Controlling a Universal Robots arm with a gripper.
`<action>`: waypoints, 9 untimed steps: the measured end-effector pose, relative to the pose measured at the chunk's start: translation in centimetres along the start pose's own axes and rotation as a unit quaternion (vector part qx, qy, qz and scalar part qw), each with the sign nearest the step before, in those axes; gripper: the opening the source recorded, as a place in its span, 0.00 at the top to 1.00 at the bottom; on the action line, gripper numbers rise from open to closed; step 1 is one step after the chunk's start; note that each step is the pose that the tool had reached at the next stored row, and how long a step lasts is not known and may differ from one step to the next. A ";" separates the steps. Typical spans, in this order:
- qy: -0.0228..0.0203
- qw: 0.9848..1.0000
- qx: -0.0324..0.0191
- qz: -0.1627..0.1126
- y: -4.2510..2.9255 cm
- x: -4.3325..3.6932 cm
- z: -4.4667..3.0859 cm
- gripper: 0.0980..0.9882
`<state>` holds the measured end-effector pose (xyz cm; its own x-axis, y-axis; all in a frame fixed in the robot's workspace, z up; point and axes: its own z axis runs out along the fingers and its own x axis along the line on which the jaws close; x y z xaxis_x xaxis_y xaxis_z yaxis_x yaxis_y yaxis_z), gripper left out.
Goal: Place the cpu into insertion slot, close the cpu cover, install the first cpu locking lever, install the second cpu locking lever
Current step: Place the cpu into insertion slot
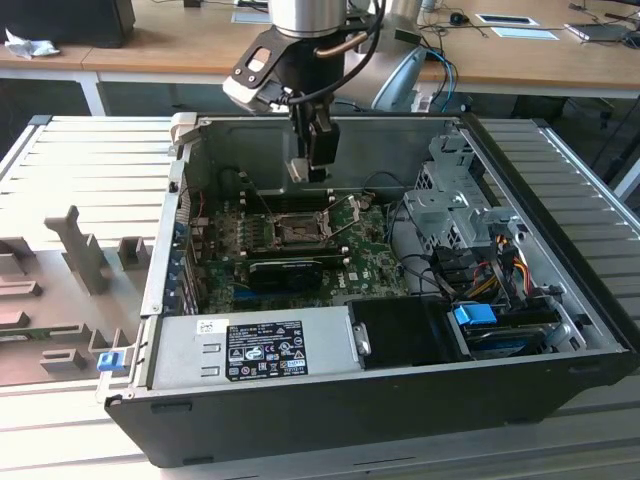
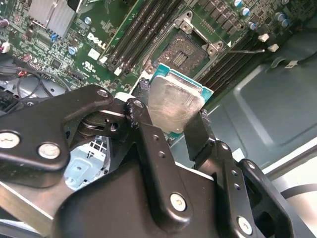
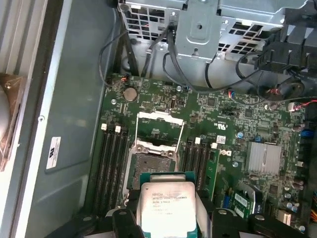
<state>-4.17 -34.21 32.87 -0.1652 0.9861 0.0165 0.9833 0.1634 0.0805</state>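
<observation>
My gripper [image 1: 308, 165] hangs inside the open computer case, above the green motherboard [image 1: 380, 255], and is shut on the cpu [image 1: 298, 170]. In both wrist views the cpu [image 2: 174, 104] [image 3: 166, 201] is a flat silver square with a teal rim. The black fingers [image 2: 143, 106] clamp two of its opposite edges. The insertion slot [image 3: 151, 161] [image 2: 185, 52] lies uncovered below it, dark in the middle with a metal rim, and the chip is apart from it. The cpu cover [image 3: 158, 115] stands swung open at the slot's right side. A thin wire lever [image 2: 246, 50] sticks out beside the slot.
Memory slots [image 3: 111, 163] flank the socket. A black expansion card [image 1: 285, 270] lies just in front of it. A power supply [image 1: 250, 350], a metal drive cage [image 1: 455, 200] and loose cables [image 1: 490, 265] crowd the case. Grey fixtures [image 1: 80, 250] stand at the exterior view's left.
</observation>
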 end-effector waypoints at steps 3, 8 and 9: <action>0.000 1.000 0.002 0.000 -0.02 -0.01 0.28 0.52; -0.003 0.999 0.001 0.037 -0.05 -0.01 0.77 0.52; -0.003 0.999 0.001 0.042 -0.06 -0.02 0.79 0.52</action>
<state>-4.16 -34.21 32.07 -0.0813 0.9965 0.0170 0.9939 0.0798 0.0765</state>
